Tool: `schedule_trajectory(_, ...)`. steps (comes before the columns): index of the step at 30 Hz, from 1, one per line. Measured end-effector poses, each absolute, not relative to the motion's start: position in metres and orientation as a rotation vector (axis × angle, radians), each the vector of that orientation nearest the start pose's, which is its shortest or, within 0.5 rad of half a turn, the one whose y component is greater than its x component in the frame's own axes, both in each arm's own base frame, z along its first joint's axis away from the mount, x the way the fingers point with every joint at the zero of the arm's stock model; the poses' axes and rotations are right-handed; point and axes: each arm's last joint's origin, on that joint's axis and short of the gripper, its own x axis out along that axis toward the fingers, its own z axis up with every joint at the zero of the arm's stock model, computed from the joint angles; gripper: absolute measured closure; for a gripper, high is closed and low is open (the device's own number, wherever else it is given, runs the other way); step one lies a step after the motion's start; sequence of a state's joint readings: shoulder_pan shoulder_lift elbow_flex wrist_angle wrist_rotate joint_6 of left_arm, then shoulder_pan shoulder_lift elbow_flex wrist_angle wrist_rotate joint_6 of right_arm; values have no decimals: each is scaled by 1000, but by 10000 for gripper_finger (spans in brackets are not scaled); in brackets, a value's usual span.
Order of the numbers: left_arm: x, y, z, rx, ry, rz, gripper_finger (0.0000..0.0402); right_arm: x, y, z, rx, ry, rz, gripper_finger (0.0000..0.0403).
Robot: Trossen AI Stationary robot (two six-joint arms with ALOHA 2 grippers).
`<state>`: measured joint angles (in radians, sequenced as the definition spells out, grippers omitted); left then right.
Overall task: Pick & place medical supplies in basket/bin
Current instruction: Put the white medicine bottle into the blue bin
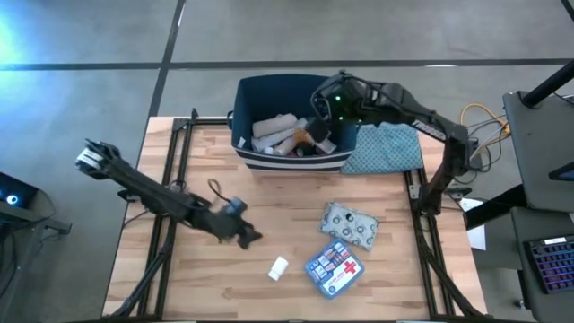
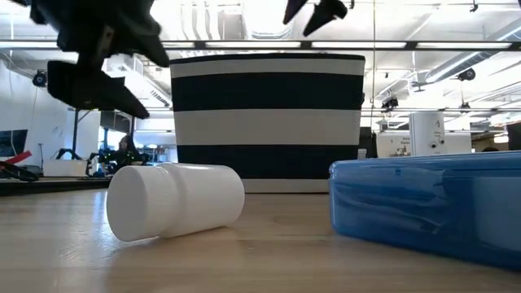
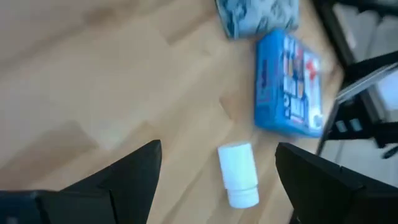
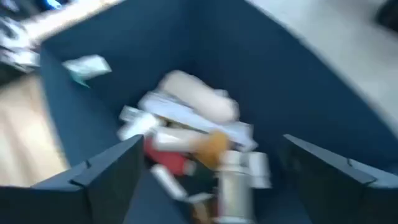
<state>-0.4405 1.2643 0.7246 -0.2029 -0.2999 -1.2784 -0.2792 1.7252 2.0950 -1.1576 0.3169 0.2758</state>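
A white pill bottle lies on its side on the wooden table, near the front. My left gripper hangs open just left of it and above it; in its wrist view the bottle shows ahead between the two spread fingers, untouched. A blue first-aid pouch and a grey-blue patterned pouch lie flat to the right. The navy striped basket stands at the far edge, holding several supplies: a beige roll, an orange vial and a white bottle. My right gripper hovers open over them, holding nothing.
A blue-grey patterned cloth lies right of the basket. Black frame rails run along the table's left and right sides. Bare wood stretches between the basket and the items at the front.
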Motion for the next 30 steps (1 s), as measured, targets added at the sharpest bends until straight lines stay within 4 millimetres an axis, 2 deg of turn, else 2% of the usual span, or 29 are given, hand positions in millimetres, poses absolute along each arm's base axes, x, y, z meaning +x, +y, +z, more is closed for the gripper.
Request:
schedule_trajectory(4,272,-127,220,-920,754,350,109,306,-95,450,150,777,-685,24)
schedule_trajectory(11,342,-166,223,-768,1068,539,109,289,-79,455,153,811,-661,22)
schedule_trajectory(15,375,-184,216,-756,1155,510,109,280,-74,454,144,845,-653,21)
schedule_trajectory(20,386,-193,206,-769,1182,508,109,265,-69,452,142,851,-648,21)
schedule_trajectory(27,378,-192,173,-762,1302,533,112,246,-64,445,162,860,-660,21)
schedule_trajectory(30,373,-189,165,-713,1336,528,137,237,-63,440,156,864,-684,21)
